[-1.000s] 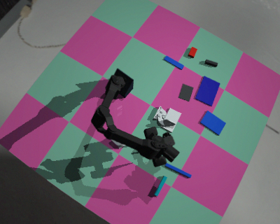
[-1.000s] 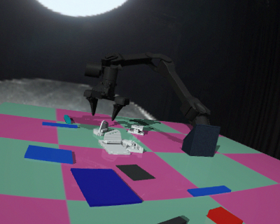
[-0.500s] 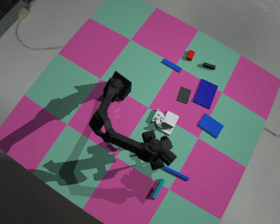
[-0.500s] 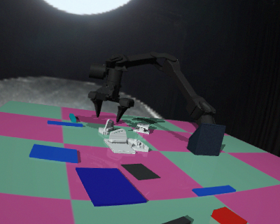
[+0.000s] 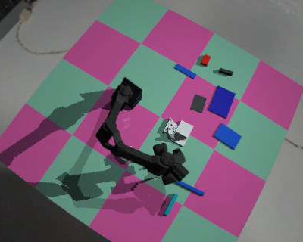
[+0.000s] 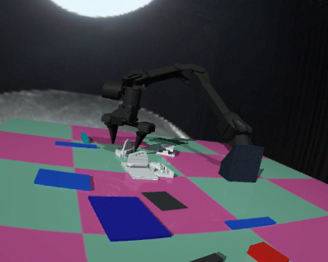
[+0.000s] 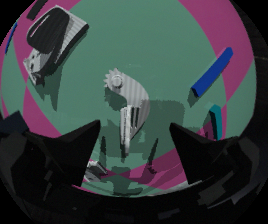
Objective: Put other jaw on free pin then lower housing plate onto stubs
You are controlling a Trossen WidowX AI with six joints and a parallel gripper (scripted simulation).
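The white base assembly (image 5: 184,130) (image 6: 143,174) (image 7: 76,31) lies on the mat, with a toothed, detailed part at one side; a dark patch covers much of it in the wrist view. The loose white jaw (image 6: 125,150) (image 7: 137,95) lies apart from it, its round toothed end facing away from the hand in the wrist view. A smaller white piece, possibly the housing plate (image 6: 166,151) (image 7: 94,171), lies apart, mostly hidden by the arm in the top view. My gripper (image 6: 125,146) (image 7: 135,124) is open and empty above the loose jaw, its fingertips spread to either side in the wrist view.
A blue bar (image 5: 190,187) (image 6: 76,145) (image 7: 212,72) and a teal bar (image 5: 170,204) (image 6: 85,137) (image 7: 215,121) lie near the loose jaw. Blue slabs (image 5: 227,136) (image 5: 222,101), a dark grey plate (image 5: 198,103), another blue bar (image 5: 185,71), a red block (image 5: 205,60) and a black block (image 5: 226,72) lie farther off.
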